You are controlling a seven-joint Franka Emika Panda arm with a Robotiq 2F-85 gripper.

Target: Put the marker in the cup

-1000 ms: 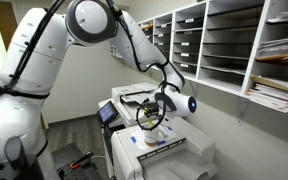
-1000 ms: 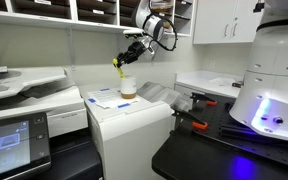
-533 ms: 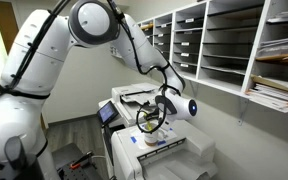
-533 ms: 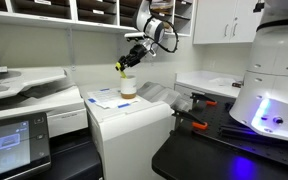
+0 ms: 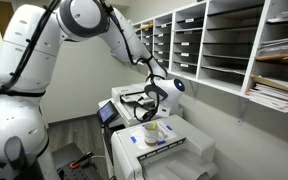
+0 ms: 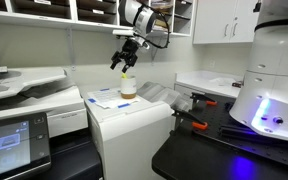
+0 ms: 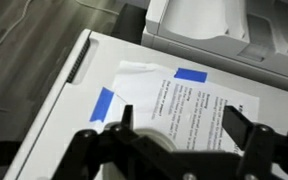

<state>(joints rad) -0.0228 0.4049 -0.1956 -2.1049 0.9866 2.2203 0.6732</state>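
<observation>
Glossy white rounded arm shells (image 5: 29, 75) meet at dark grey joint rings (image 5: 87, 14), with what looks like 1 thin black cable (image 5: 22, 45) along the outside. A matte black 2-fingered gripper (image 6: 122, 60) ends it; the white domed base (image 6: 274, 60) glows blue.

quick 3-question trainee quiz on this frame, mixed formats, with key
1. True or false: the black Robotiq gripper is shut on the slim yellowish marker.
2. Where does the low whitish-translucent cup stand? A) on the white office machine's top B) in a wall shelf C) on the floor
3. Fill in: in the wrist view, blue ____ marks edge the printed paper sheet.
Key: 1 false, the gripper is open above the cup and the marker appears to sit in the cup; 2 A; 3 tape.
</observation>
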